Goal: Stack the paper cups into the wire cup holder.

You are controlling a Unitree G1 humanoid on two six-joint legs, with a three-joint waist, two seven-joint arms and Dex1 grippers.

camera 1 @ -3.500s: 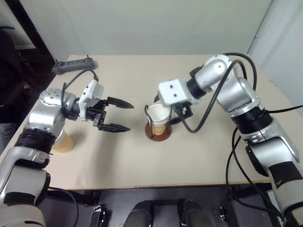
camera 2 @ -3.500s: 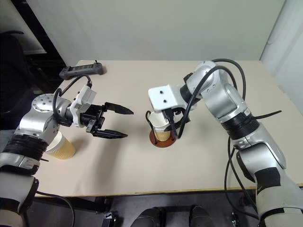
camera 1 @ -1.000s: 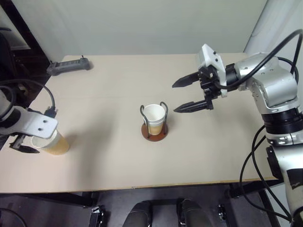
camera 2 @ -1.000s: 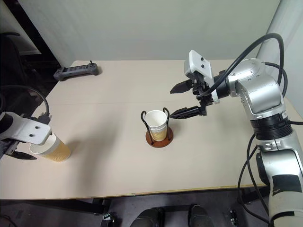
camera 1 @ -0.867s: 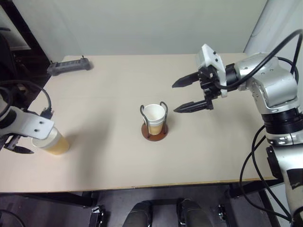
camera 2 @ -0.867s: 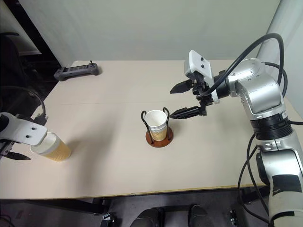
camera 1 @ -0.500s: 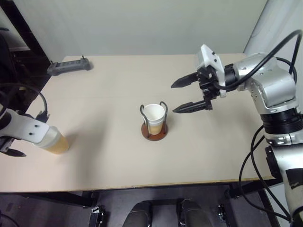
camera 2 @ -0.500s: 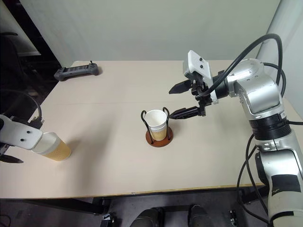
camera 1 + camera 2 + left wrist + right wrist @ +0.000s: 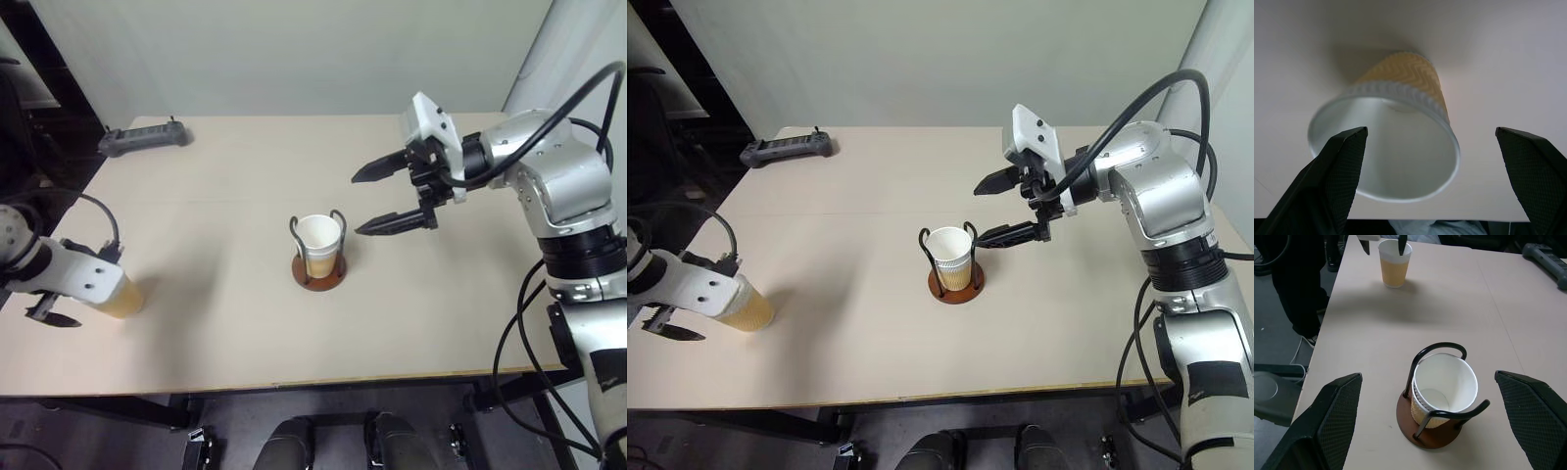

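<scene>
Cups nested in the wire cup holder (image 9: 1439, 404) mid-table already, so I've just got the last paper cup (image 9: 1393, 142) at the left edge, left gripper (image 9: 1442, 171) wide open straddling it, right gripper (image 9: 390, 196) open, empty.

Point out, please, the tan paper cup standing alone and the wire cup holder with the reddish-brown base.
Tan paper cup standing alone (image 9: 1394, 270): right wrist view, on its outer wall.
Wire cup holder with the reddish-brown base (image 9: 316, 283): left eye view, on the disc base.
</scene>
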